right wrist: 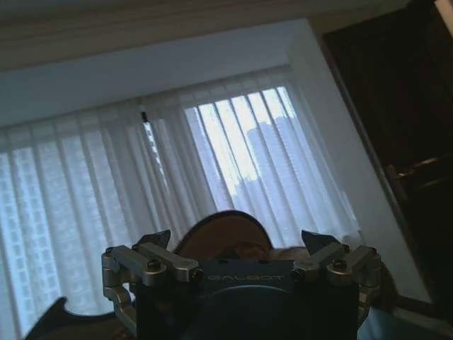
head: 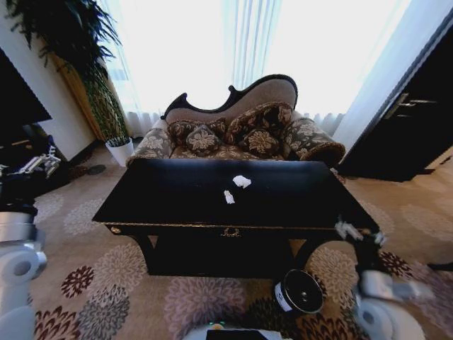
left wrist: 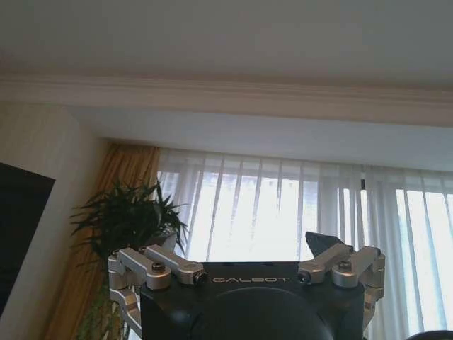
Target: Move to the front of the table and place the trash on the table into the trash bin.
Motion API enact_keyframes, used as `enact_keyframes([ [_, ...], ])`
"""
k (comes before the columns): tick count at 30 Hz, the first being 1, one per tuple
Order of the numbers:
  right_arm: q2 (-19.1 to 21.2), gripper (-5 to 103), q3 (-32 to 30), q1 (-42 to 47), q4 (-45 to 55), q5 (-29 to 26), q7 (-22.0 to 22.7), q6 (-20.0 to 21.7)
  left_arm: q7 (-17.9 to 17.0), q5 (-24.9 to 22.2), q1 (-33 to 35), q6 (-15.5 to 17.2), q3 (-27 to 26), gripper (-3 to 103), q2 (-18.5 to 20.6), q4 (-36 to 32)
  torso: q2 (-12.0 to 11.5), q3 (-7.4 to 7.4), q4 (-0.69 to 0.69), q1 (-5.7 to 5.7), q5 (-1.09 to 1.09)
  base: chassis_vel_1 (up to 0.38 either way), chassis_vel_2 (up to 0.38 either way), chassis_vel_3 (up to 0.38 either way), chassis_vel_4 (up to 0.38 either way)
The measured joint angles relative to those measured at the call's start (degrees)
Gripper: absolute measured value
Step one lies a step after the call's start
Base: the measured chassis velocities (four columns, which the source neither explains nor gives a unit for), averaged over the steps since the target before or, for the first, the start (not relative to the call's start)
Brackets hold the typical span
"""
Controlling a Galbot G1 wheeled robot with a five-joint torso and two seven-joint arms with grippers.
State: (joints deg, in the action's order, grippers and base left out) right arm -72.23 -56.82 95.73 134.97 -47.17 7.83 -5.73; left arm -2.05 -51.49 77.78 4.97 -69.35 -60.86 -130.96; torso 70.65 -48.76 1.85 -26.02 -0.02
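The glossy black table point(head: 163, 205) stands straight ahead, its gold emblem facing me. On its top lie a crumpled white paper wad point(head: 241, 181) and a small white scrap point(head: 228, 197), both trash. The dark round trash bin point(head: 300, 291) sits on the carpet by the table's front right leg, with a white label on its side. My left gripper point(head: 41, 164) point(left wrist: 241, 248) is raised at my left, open and empty. My right gripper point(head: 359, 232) point(right wrist: 237, 241) is raised near the table's front right corner, open and empty, its fingertips point(right wrist: 156, 237) spread wide.
A patterned sofa point(head: 233, 127) stands behind the table. A white plant pot point(head: 120, 150) with a tall plant is at the back left. A dark door point(head: 417, 106) is at the right and dark furniture point(head: 21, 106) at the left. Flowered carpet point(head: 127, 290) lies open before the table.
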Motion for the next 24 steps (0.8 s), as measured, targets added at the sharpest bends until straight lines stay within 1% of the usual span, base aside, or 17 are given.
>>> enact_keyframes([
  [2, 0.4, 100, -0.4, -0.1, 1.1, -0.2, 0.0, 0.8, 0.0, 0.0, 0.0, 0.0, 0.0, 100, 0.0, -0.1, 0.0, 0.0, 0.0, 0.0, 0.0, 0.0, 0.0, 0.0, 0.0],
  [4, 2.0, 100, -0.9, 0.2, 5.3, -0.5, -0.1, 3.3, 0.0, -0.2, 0.0, 0.2, 0.0, 100, 0.0, -0.3, 0.0, 0.01, 0.01, 0.01, 0.0, 0.0, 0.0, 0.0, 0.0],
  [8, 2.6, 100, -0.5, 0.4, 7.2, 0.2, -0.3, 3.8, -0.2, -0.3, 0.2, 0.3, -0.1, 100, -0.2, -0.7, 0.0, 0.01, 0.01, 0.01, -0.01, 0.0, 0.0, 0.0, 0.0],
  [10, 1.0, 100, 2.4, 0.9, 8.9, 2.8, 0.0, 4.0, -0.9, -0.1, 1.7, 0.3, 1.0, 100, -1.2, -2.5, 0.0, 0.0, 0.01, 0.01, 0.01, 0.0, 0.0, 0.0, 0.0],
  [12, 0.1, 100, 4.5, 0.9, 8.9, 3.4, 1.3, 4.7, -1.0, 0.3, 2.4, 0.3, 1.7, 100, -2.1, -3.6, 0.0, 0.01, 0.02, 0.01, 0.0, 0.0, 0.0, 0.0, 0.0],
  [14, 0.2, 100, 5.7, 0.6, 8.9, 3.6, 1.9, 5.3, -1.4, 0.2, 2.8, 0.5, 2.3, 100, -2.6, -4.7, 0.0, 0.01, 0.01, 0.01, 0.01, 0.0, 0.0, 0.0, 0.0],
  [16, 1.5, 100, 6.1, 0.1, 8.9, 4.9, 1.8, 5.5, -2.1, -0.5, 2.8, 1.8, 3.7, 100, -2.8, -5.8, 0.0, 0.01, 0.0, 0.02, 0.01, 0.0, 0.0, 0.0, 0.0],
  [17, 1.5, 100, 6.1, 0.1, 8.9, 4.9, 1.8, 5.5, -2.1, -0.5, 2.8, 1.8, 3.7, 100, -2.8, -5.8, 0.0, 0.01, 0.0, 0.02, 0.01, 0.0, 0.0, 0.0, 0.0],
  [18, 1.9, 100, 6.0, -0.1, 8.9, 5.7, 1.6, 5.3, -2.2, -0.5, 2.8, 2.1, 4.2, 100, -2.8, -6.0, 0.0, 0.01, 0.01, 0.01, 0.01, 0.0, 0.0, 0.0, 0.0],
  [20, 3.0, 100, 5.2, -0.7, 8.8, 9.2, 0.3, 3.9, -2.4, -0.5, 3.6, 2.8, 5.0, 100, -3.0, -6.6, 0.0, 0.01, 0.03, 0.01, 0.01, 0.0, 0.0, 0.0, 0.0],
  [22, 3.9, 100, 5.3, -1.1, 8.7, 11.1, -0.2, 3.7, -2.5, -0.6, 5.1, 3.0, 4.5, 100, -3.4, -7.2, 0.0, 0.0, 0.03, 0.0, 0.01, 0.0, 0.0, 0.0, 0.0],
  [23, 3.9, 100, 5.3, -1.1, 8.7, 11.1, -0.2, 3.7, -2.5, -0.6, 5.1, 3.0, 4.5, 100, -3.4, -7.2, 0.0, 0.0, 0.03, 0.0, 0.01, 0.0, 0.0, 0.0, 0.0],
  [24, 5.2, 100, 5.8, -1.9, 8.3, 13.1, -0.5, 3.8, -2.7, -1.0, 6.7, 3.1, 3.5, 100, -3.9, -7.9, 0.0, 0.01, 0.03, 0.0, 0.02, 0.0, 0.0, 0.0, 0.0],
])
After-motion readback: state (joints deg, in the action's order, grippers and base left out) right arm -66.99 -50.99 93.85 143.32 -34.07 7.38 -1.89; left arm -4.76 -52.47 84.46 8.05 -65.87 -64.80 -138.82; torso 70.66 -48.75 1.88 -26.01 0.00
